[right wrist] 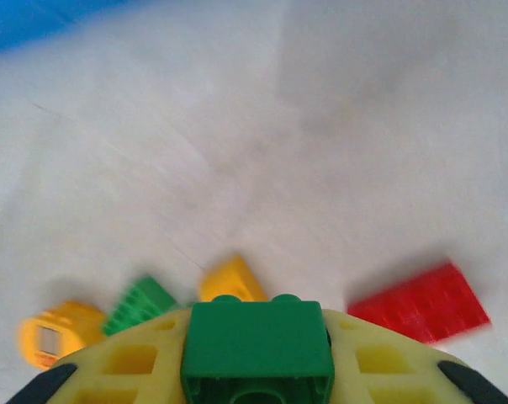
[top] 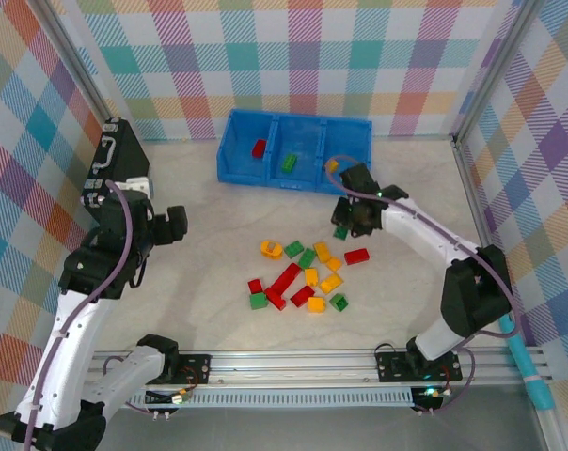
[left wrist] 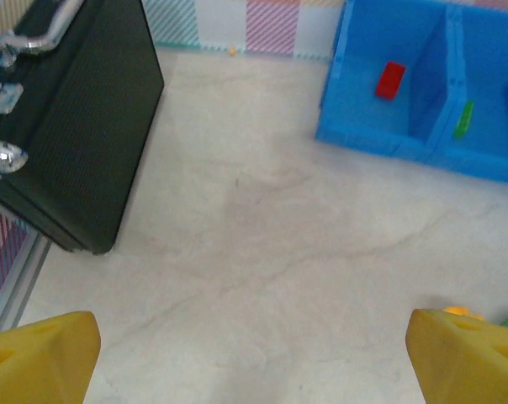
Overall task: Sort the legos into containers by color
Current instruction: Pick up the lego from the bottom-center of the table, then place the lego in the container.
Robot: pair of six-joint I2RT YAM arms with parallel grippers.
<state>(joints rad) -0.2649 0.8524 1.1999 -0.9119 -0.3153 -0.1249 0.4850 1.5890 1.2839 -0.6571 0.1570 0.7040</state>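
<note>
Nearest our bases, the loose legos (top: 303, 277) lie in a red, green and yellow-orange huddle on the desk (top: 218, 282). At 9 o'clock of that pile, our left hand (left wrist: 254, 358) hangs over bare desk. Its yellow fingers (left wrist: 44, 353) are spread wide with nothing between them.

At 1 o'clock of the pile, our right hand (top: 348, 224) is closed firmly on a green brick (right wrist: 258, 345). The brick sits square between the pads, studs forward, low above the desk.

Beyond, at 12 o'clock, stands the blue bin (top: 242, 169). Its left compartment (top: 256, 132) holds a red brick (top: 259, 147) and its middle compartment (top: 303, 136) a green piece (top: 290, 162). The black case (left wrist: 69, 126) stands off at 10 o'clock, well clear.

We judge the step to be carrying this brick to the middle compartment, roughly 11 o'clock from the right hand. To do it well, we should:

- lift first, high enough to pass over the bin's near wall
- keep the grip steady on the way
- centre between the two dividers
- open only when low inside, so the brick cannot bounce into a neighbouring colour

The left hand should hold off from the pile until our path is clear.
</note>
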